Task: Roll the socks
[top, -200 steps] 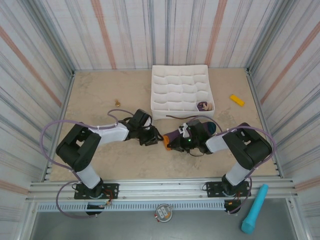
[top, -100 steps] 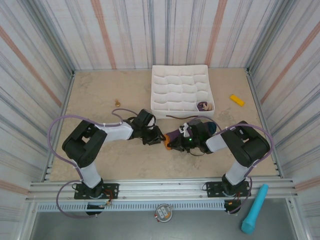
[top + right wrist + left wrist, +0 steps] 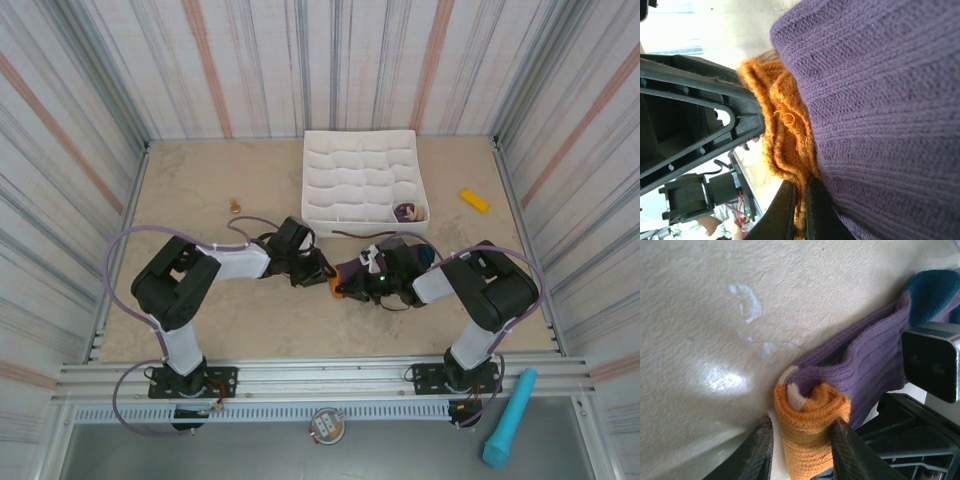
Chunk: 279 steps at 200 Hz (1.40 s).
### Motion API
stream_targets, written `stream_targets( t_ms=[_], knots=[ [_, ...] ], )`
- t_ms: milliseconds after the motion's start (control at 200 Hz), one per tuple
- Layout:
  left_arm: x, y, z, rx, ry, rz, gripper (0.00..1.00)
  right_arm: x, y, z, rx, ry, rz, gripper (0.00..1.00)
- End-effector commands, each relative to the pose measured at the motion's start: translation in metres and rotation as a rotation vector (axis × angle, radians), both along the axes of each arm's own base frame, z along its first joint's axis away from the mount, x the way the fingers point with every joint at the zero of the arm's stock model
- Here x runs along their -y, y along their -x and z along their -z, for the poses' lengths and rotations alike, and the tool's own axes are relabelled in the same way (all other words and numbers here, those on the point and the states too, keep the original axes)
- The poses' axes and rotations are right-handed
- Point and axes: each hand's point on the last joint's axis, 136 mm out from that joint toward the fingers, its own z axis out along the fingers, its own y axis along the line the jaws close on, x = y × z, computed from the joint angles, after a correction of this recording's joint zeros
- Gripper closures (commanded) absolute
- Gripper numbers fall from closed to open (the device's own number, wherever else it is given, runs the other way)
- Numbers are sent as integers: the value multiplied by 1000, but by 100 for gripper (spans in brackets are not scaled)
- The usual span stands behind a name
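Note:
The purple socks [image 3: 354,268] lie in a stack in front of the tray, teal heel [image 3: 423,255] to the right. Their orange toe end [image 3: 810,427] is curled into a small roll. My left gripper [image 3: 801,424] straddles that roll with its jaws open: the right finger [image 3: 847,450] touches the roll, and a sliver of table shows at the left finger [image 3: 759,450]. My right gripper [image 3: 801,184] is shut on a fold of the orange toe fabric [image 3: 782,130], under the purple knit [image 3: 880,125]. In the top view both grippers meet at the socks' left end [image 3: 334,282].
The white compartmented tray [image 3: 310,215] stands just behind the socks, with a small purple item [image 3: 407,211] in its near right cell. A yellow piece [image 3: 474,200] lies at the right, a small brown bit [image 3: 235,205] at the left. Striped walls enclose the table.
My left gripper has slid right to the orange toe roll and its jaws have narrowed around it. The right gripper has stayed put, still pinching the toe.

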Motion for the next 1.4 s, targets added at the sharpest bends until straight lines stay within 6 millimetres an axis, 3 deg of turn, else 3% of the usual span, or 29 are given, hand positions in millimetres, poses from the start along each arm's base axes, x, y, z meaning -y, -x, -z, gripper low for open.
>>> stream_targets(
  t_ms=[0, 90, 255, 321, 426, 701, 1017, 1177, 1393],
  knots=[
    [-10, 5, 27, -51, -86, -34, 68, 11, 11, 23, -107, 58, 32, 100],
    [-11, 6, 30, -56, -93, -38, 74, 11, 11, 22, -105, 52, 30, 100],
    [-16, 8, 32, -73, -129, -50, 95, 11, 10, 18, -82, 52, 21, 100],
    [-19, 10, 29, -84, -149, -52, 100, 14, 10, 16, -63, 87, 12, 91],
    [-25, 12, 21, -110, -197, -56, 100, 18, 9, 5, 0, 176, -15, 76],
    [-32, 21, -5, -179, -256, -60, 100, 31, 2, -48, 331, 448, -43, 44],
    [-30, 24, -9, -222, -248, -77, 100, 24, 22, -61, 755, 828, -112, 42],
    [-27, 26, -4, -252, -237, -82, 100, 2, 36, -66, 990, 978, -169, 44],
    [-23, 26, -3, -270, -224, -79, 100, -26, 41, -56, 1138, 1108, -222, 46]
  ],
)
